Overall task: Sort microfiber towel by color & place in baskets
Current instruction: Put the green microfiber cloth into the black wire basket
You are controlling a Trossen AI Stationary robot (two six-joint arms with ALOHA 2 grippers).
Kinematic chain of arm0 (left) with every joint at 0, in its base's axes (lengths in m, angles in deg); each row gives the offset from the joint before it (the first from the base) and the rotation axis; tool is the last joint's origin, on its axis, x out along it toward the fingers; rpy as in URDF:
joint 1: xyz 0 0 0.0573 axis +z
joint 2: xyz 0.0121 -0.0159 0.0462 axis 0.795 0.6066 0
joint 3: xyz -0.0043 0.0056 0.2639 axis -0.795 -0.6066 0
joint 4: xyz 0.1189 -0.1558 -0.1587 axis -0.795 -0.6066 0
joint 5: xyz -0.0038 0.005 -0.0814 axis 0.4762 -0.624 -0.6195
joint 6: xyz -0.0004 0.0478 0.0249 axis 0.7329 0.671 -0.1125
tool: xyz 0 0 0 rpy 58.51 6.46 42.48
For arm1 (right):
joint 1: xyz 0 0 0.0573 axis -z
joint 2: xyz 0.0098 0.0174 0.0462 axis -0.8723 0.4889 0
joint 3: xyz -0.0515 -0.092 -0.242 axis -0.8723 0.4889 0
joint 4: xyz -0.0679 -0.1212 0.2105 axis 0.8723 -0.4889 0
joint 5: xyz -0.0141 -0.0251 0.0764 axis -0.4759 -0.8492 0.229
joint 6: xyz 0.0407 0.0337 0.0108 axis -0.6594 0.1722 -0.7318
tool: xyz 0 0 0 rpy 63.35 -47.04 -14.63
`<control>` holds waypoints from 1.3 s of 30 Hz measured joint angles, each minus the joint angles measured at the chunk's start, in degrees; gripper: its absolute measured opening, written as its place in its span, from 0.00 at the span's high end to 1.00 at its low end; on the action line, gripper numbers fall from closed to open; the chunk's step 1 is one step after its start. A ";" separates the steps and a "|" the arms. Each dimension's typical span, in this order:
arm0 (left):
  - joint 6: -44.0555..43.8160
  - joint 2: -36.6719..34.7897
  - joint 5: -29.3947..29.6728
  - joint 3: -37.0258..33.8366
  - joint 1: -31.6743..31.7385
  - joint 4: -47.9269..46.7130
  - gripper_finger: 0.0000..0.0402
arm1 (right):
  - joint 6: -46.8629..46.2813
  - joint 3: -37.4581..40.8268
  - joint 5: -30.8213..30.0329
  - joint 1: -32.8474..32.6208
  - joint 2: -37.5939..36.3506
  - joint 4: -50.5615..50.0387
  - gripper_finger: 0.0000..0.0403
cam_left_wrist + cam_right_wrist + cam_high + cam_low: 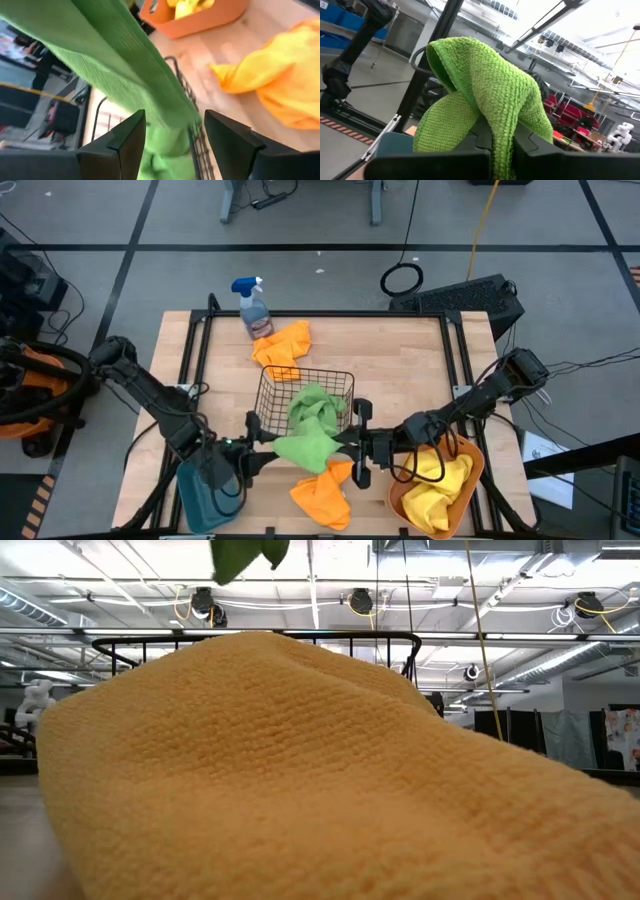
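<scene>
Right gripper [352, 448] pinches the green towel [305, 447] beside the wire basket [345, 385]; left gripper [262, 452] looks half open, maybe touching it.

A green microfiber towel [485, 95] drapes over the right tool [501, 145], pinched between its dark fingers, ceiling lights behind.
</scene>
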 joint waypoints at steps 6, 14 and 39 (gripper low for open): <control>2.14 0.00 14.61 0.00 -2.89 -0.96 0.48 | 0.24 0.00 0.09 -0.70 0.00 -0.03 0.98; 5.49 1.33 19.57 0.00 0.95 1.49 0.48 | 1.25 0.00 0.22 -0.47 0.00 -0.04 0.98; 14.92 7.08 11.18 0.00 6.20 25.86 0.34 | -3.97 0.00 0.20 3.63 0.00 -5.15 0.98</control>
